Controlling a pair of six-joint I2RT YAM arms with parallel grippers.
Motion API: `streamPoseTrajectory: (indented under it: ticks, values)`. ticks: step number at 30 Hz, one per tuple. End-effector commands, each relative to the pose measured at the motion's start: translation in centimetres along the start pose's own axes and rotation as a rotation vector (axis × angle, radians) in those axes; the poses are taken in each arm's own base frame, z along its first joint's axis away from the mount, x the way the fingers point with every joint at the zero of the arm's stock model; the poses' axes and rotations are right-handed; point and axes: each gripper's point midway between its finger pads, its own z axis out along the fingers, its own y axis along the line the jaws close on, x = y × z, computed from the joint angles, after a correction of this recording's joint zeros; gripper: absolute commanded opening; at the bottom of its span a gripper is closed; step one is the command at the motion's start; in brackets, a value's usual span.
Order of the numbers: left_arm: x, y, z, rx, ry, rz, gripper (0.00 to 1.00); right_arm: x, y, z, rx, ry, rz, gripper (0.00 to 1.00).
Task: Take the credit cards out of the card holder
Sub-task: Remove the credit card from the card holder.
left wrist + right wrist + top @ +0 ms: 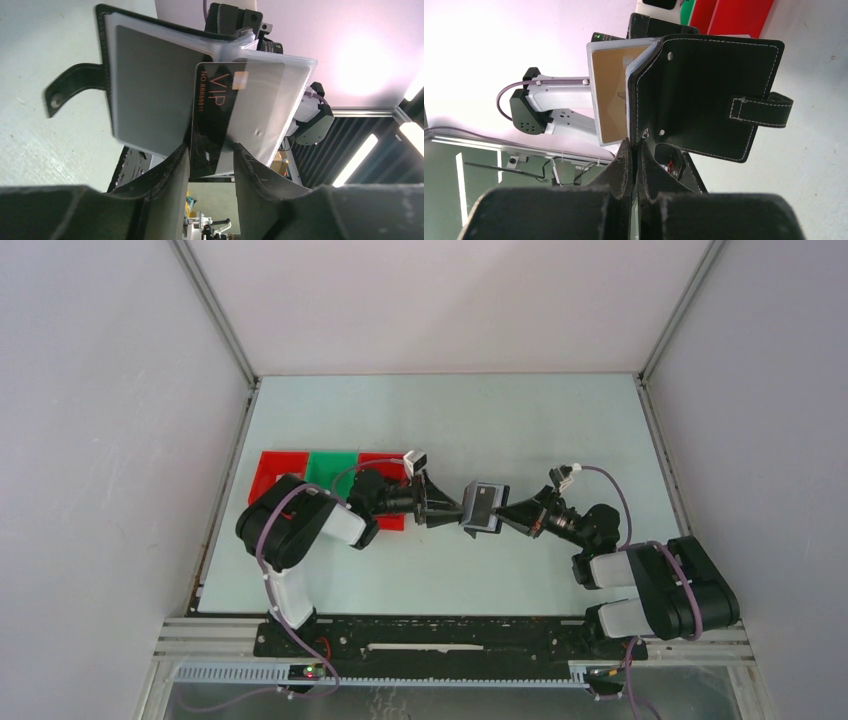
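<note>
Left gripper [447, 510] and right gripper [512, 512] meet above the middle of the pale green table [450, 420], seen from overhead, with the card holder [484, 508] held up between them, off the surface. Red and green trays [330, 468] lie behind the left arm. No loose card shows on the table from this angle.

From the left wrist, the left gripper [211, 157] is closing on the near end of a black card [212, 110] with orange "VIP" lettering. Part of that card lies under a frosted clear sleeve [280, 95] of the open card holder [150, 100], whose strap [70, 86] juts from one edge. Whether more cards sit in the grey sleeves cannot be told.

From the right wrist, the right gripper [635, 155] is pinched tight on the holder's bottom edge near the fold, the stitched black cover and strap facing the camera. A tan face [610, 95] shows in a sleeve on the other side; whether it is a card or a liner is unclear.

By these views the job looks to be in its early part: one card is partly exposed but not yet gripped, none is free, and any others have yet to be drawn.
</note>
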Motion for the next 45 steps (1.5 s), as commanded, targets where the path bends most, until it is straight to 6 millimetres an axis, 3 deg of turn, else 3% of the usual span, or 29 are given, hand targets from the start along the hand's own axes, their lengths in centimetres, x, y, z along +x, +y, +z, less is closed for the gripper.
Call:
streamPoseTrajectory:
  ticks: [1, 9, 15, 22, 40, 45]
  values:
    - [0.2, -3.3, 0.0, 0.098, -0.017, 0.096, 0.4, 0.3, 0.6, 0.5, -0.029, 0.024, -0.035, 0.0]
    - [-0.1, -4.1, -0.4, 0.109, -0.037, 0.111, 0.3, 0.4, 0.0, 0.5, -0.015, 0.027, -0.023, 0.0]
    - [-0.1, -3.4, -0.5, 0.095, -0.042, 0.099, 0.22, 0.3, 0.0, 0.5, -0.013, 0.025, -0.021, 0.0]
    - [-0.4, -3.1, -0.7, 0.088, -0.057, 0.095, 0.01, 0.3, 0.0, 0.5, -0.014, 0.026, -0.021, 0.0]
    - [-2.1, -3.7, -2.7, 0.047, -0.142, 0.138, 0.0, 0.5, -1.2, 0.6, 0.01, 0.035, 0.004, 0.0]
    - [-2.1, -1.7, -3.1, -0.045, -0.143, 0.14, 0.0, 0.4, -1.2, 0.6, 0.007, 0.033, 0.003, 0.0]
